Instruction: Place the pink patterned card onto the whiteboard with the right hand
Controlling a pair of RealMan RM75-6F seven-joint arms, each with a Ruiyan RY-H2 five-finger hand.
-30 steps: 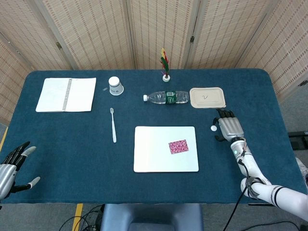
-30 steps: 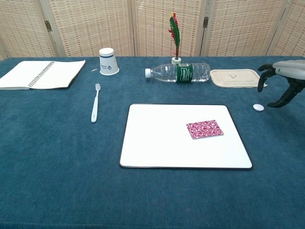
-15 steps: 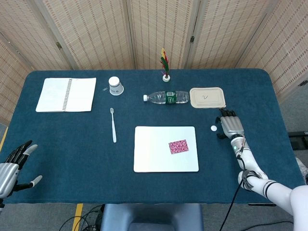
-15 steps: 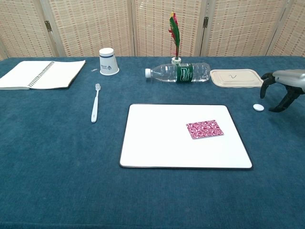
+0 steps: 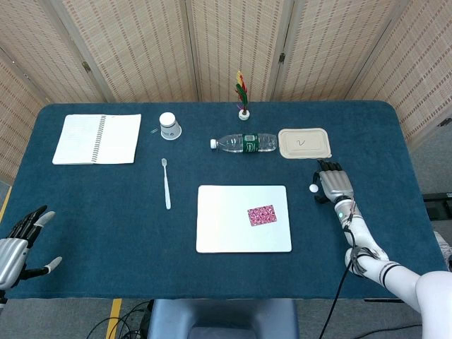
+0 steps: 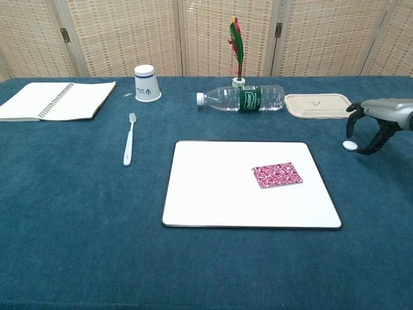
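On the right part of the whiteboard (image 5: 244, 218) the pink patterned card (image 5: 262, 215) already lies flat, while the right hand (image 5: 335, 186), well right of it, hovers empty with fingers apart, so the placing looks done.

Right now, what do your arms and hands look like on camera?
Right hand: silver-grey metal back, black fingers, a small green light at the wrist. Its forearm is white, with a black cable running along it to a black-banded joint. Left hand: same silver-grey body, black fingers, pale tips; its arm is out of frame.
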